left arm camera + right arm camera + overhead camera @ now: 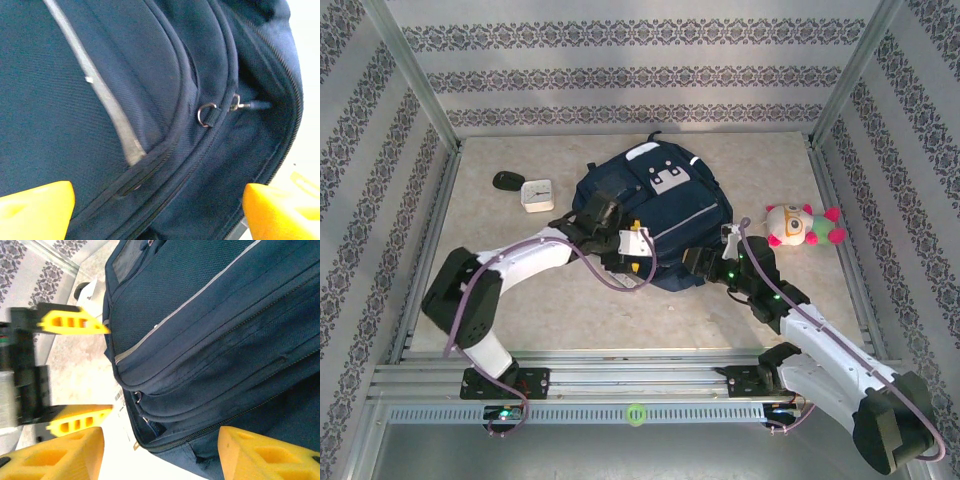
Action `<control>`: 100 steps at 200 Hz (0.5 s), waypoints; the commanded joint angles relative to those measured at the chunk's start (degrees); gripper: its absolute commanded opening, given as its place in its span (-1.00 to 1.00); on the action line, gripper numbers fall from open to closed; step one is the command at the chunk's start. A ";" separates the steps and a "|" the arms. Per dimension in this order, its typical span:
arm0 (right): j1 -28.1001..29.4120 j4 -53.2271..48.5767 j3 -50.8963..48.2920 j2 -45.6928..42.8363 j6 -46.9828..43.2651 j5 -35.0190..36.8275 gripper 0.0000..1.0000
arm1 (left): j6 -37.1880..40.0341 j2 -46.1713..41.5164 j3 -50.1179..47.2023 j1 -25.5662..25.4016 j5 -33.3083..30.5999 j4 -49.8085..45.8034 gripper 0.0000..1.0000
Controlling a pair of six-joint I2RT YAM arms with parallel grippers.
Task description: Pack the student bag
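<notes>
The student bag (655, 210), a dark navy backpack with grey-white stripes, lies flat in the middle of the table. My left gripper (623, 243) is at its near-left edge. In the left wrist view the left gripper (157, 205) is open wide, its yellow fingertips (35, 210) straddling the bag's zipped seams and a metal ring (206, 114). My right gripper (706, 261) is at the bag's near-right corner. The right gripper (160, 452) is open too, over the zipper edge. A white item with a barcode label (117, 440) lies on the table beside the bag's near-left edge.
A pink, green and white plush toy (803, 226) lies to the right of the bag. A small white square box (537, 193) and a black oval object (507, 181) sit to the left. Metal frame posts and patterned walls enclose the table.
</notes>
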 commanded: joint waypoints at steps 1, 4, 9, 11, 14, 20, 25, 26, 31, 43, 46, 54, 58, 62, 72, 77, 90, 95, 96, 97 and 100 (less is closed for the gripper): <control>-0.46 -1.92 0.22 -1.05 -3.33 -1.66 0.23 | 4.27 2.81 1.56 0.16 1.22 6.86 0.80; -0.46 -1.99 0.19 -1.06 -3.36 -1.69 0.23 | 4.15 3.21 1.57 0.16 1.30 7.76 0.80; -0.45 -2.16 0.23 -1.15 -3.57 -1.67 0.23 | 3.94 3.92 1.52 0.09 1.35 8.99 0.80; -0.45 -2.27 0.26 -1.18 -3.59 -1.65 0.23 | 3.81 4.18 1.54 0.06 1.47 9.49 0.80; -0.45 -2.25 0.17 -1.22 -3.64 -1.71 0.23 | 3.52 4.49 1.52 0.07 1.53 10.20 0.80; -0.45 -2.30 0.12 -1.38 -3.83 -1.87 0.23 | 2.71 5.04 1.60 -0.01 1.66 11.63 0.75; -0.38 -2.39 0.11 -1.42 -4.04 -2.01 0.22 | 2.00 5.42 1.49 -0.06 1.78 12.68 0.63; -0.38 -2.48 0.15 -1.46 -4.05 -2.03 0.23 | 1.78 5.47 1.46 -0.04 1.79 12.89 0.60; -0.37 -2.61 0.10 -1.57 -4.46 -2.28 0.22 | 0.96 5.69 1.30 -0.01 2.00 14.04 0.38; -0.13 -3.35 0.26 -2.13 -5.79 -2.69 0.22 | -2.27 5.52 0.67 -0.06 2.31 16.76 -0.02; -0.04 -3.78 0.25 -2.28 -6.25 -2.67 0.22 | -2.98 5.38 0.64 -0.06 2.63 16.79 -0.07; 0.28 -5.61 0.70 -3.35 -7.41 -2.31 0.20 | -4.79 4.90 0.95 -0.03 3.68 15.89 -0.19; 0.59 -6.64 0.99 -4.15 -7.87 -1.78 0.19 | -5.91 4.66 1.32 0.00 4.16 15.18 -0.26; 0.98 -7.82 1.29 -5.06 -8.23 -1.02 0.19 | -7.02 4.51 1.71 0.05 4.70 14.19 -0.34; 2.13 -10.84 2.04 -7.70 -8.60 1.92 0.18 | -10.13 4.16 3.25 0.07 6.42 11.11 -0.58; 2.74 -12.00 2.27 -8.87 -8.39 3.31 0.18 | -11.41 4.05 4.05 0.06 7.60 9.50 -0.66; 4.56 -14.65 3.57 -10.62 -7.25 5.90 0.18 | -12.68 3.74 5.79 0.05 9.94 5.32 -0.80; 5.43 -15.79 4.10 -10.51 -6.71 6.93 0.18 | -13.19 3.75 6.19 0.05 10.20 4.52 -0.82; 5.65 -16.04 4.21 -10.49 -6.57 7.05 0.18 | -13.28 3.76 6.27 0.02 10.26 4.37 -0.83; 5.85 -16.29 4.35 -10.44 -6.42 7.16 0.18 | -13.33 3.72 6.31 0.05 10.25 4.29 -0.83; 6.47 -16.90 4.77 -10.15 -5.94 7.99 0.17 | -13.55 3.76 6.52 0.06 10.31 3.96 -0.84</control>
